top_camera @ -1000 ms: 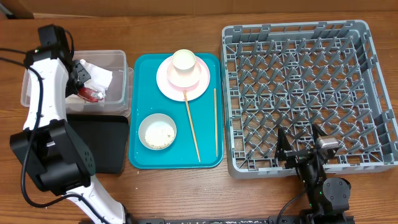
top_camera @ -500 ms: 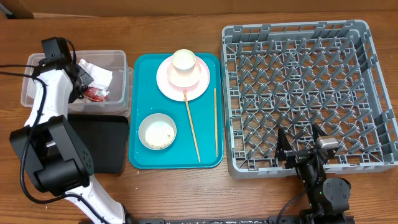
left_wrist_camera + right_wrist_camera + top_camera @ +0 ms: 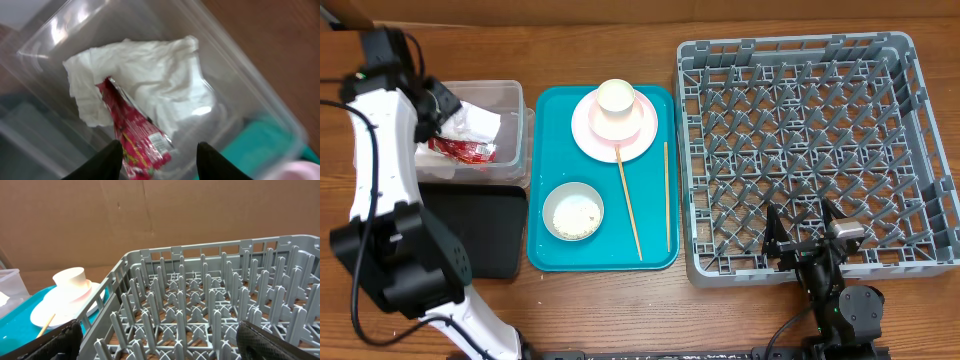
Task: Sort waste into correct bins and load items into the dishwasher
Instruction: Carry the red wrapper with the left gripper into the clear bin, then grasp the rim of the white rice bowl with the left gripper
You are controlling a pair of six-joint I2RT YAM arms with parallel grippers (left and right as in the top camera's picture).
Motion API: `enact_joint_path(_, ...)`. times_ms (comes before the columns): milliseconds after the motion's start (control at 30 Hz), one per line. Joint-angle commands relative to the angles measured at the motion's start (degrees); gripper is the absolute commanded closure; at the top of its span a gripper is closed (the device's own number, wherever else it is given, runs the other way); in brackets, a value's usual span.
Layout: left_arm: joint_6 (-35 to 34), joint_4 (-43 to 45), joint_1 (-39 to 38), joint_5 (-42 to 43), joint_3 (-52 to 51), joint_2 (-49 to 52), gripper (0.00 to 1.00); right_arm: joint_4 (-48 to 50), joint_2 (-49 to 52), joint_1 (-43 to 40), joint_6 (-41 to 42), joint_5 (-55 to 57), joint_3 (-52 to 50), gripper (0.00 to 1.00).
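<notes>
The red snack wrapper [image 3: 460,150] and the crumpled white napkin [image 3: 475,124] lie in the clear tub [image 3: 510,95]; the left wrist view shows the wrapper [image 3: 135,135] partly over the napkin [image 3: 150,75]. My left gripper [image 3: 438,105] is open and empty above them. The black tray [image 3: 485,230] sits in front of the tub. The cream cup [image 3: 617,98] stands in a pink bowl on the pink plate [image 3: 595,143]. The grey-green bowl [image 3: 573,211] holds rice. Two chopsticks [image 3: 629,205] lie on the teal tray. My right gripper [image 3: 803,240] is open at the grey dish rack's [image 3: 800,60] front edge.
The teal tray [image 3: 545,255] lies between the bins and the dish rack. A cardboard wall [image 3: 150,210] stands behind the table. My left arm [image 3: 380,170] reaches over the tub's left side. The right arm's base [image 3: 840,310] sits at the front edge.
My left gripper has risen and moved slightly toward the back of the table. The red wrapper now lies free in the clear tub on the napkin. The right arm has not moved.
</notes>
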Motion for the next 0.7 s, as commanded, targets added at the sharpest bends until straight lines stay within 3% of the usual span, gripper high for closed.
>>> enact_joint_path(0, 1.2, -7.8, -1.6, 7.1, 6.3, -7.1, 0.5, 0.4, -0.6, -0.1, -0.2, -0.1, -0.6, 0.0)
enact_joint_path(133, 3.7, -20.2, -3.1, 10.7, 6.6, -11.6, 0.51, 0.4, -0.6, -0.1, -0.2, -0.1, -0.6, 0.0)
enact_joint_path(267, 5.8, -31.1, -6.4, 10.7, 6.6, -12.5, 0.69, 0.4, -0.6, -0.1, -0.2, -0.1, -0.6, 0.0)
enact_joint_path(500, 10.6, -33.9, -15.8, 10.5, 1.9, -12.4, 0.96, 0.4, -0.6, -0.1, -0.2, -0.1, -0.6, 0.0)
enact_joint_path(667, 10.6, -32.5, -23.1, 10.4, -3.2, -12.4, 0.96, 0.4, -0.6, -0.1, -0.2, -0.1, -0.6, 0.0)
